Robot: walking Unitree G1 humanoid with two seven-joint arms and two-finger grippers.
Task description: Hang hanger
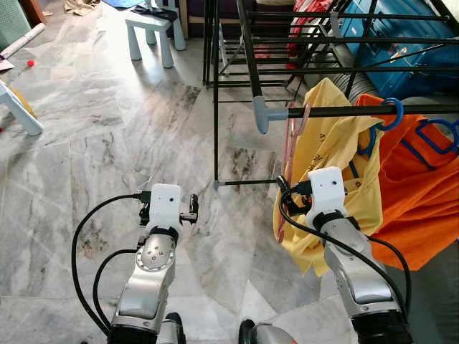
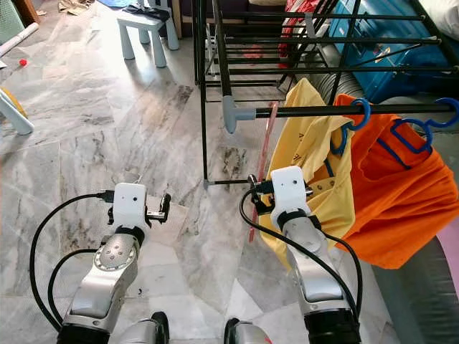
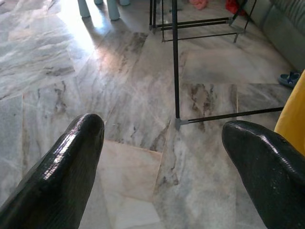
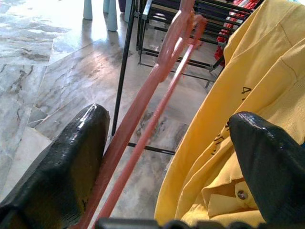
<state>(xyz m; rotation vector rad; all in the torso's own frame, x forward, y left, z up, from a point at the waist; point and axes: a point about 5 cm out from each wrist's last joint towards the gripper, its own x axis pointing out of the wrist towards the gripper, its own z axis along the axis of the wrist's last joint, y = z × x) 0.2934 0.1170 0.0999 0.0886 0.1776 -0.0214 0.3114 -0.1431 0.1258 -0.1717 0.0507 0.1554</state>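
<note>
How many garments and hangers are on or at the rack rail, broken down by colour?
Yellow shirt: 1
Orange shirt: 1
Blue hangers: 2
Pink hanger, between the right gripper's open fingers: 1
Total: 5

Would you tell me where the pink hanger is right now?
The pink hanger hangs from the black rack bar on the robot's right, beside the yellow shirt, between the open right gripper's fingers.

Glossy veined marble floor (image 1: 107, 143); matt black metal rack (image 1: 247, 50); translucent pink plastic hanger (image 4: 157, 76); soft yellow cloth shirt (image 1: 337, 136).
</note>
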